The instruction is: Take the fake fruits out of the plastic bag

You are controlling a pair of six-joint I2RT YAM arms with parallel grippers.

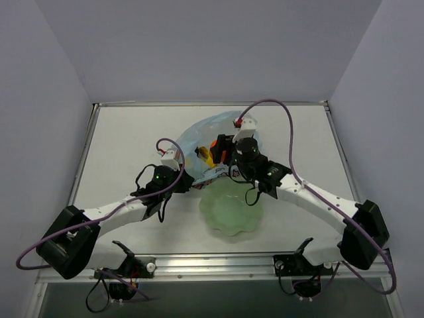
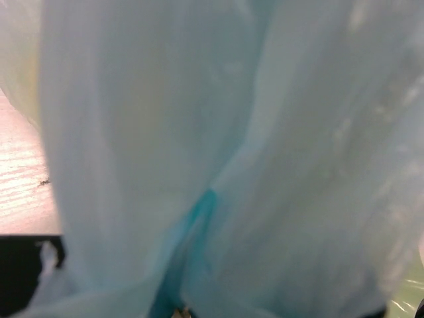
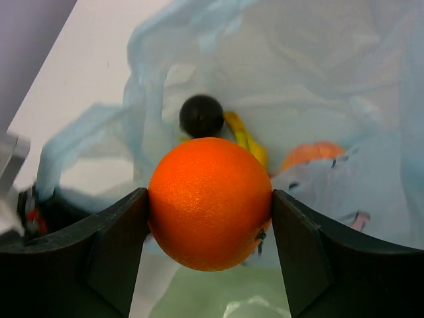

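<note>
White table top [image 1: 126,139] between pale walls; a thin light-blue plastic bag [image 1: 199,136] lies in the middle. The left gripper [image 1: 187,179] is pressed together on the bag's near left edge; the right gripper [image 3: 209,222] pinches a round shiny orange fruit [image 3: 209,179] over the bag's open mouth. Inside lie a small dark round fruit [image 3: 201,115], yellow bananas [image 3: 246,139] and an orange-pink fruit [image 3: 311,154]; a pale green wavy bowl [image 1: 232,212] sits just on the near side.

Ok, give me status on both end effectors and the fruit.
Left end effector shut on plastic bag. Right end effector shut on orange. Dark round fruit, bananas still in bag. Nothing seen blocking.
</note>
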